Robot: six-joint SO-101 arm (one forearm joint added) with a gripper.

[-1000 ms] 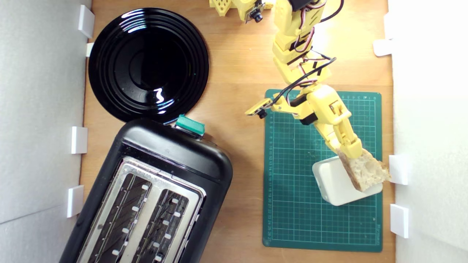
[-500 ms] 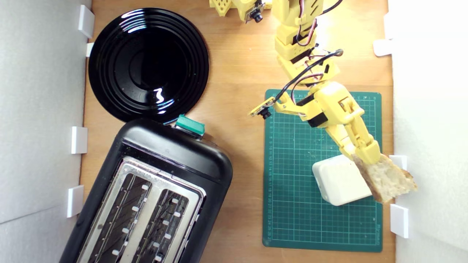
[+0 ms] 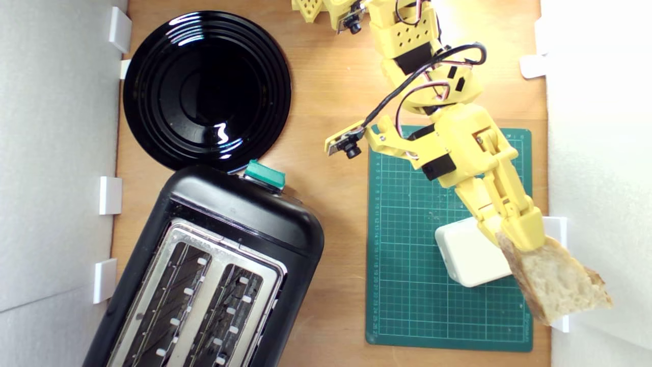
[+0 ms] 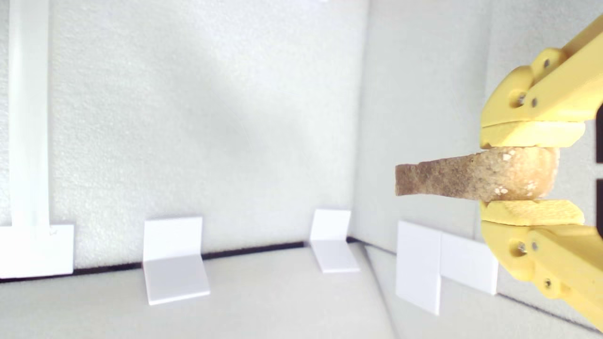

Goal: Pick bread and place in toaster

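The work surface is a light wooden tabletop, enclosed on both sides by white foam wall panels held by small white angle brackets. A green gridded cutting mat lies in the lower right of the exterior view, and a white rounded plastic box rests on it. A round black plate occupies the upper left. The toaster sits at the lower left, set diagonally, both slots facing up and its green lever knob just beside the plate's rim.

The yellow gripper is clamped on the bread, which hangs raised above the mat's right edge, at the lower right of the exterior view, well apart from the toaster. In the wrist view, both fingers press the bread from opposite faces, with the white wall behind it.
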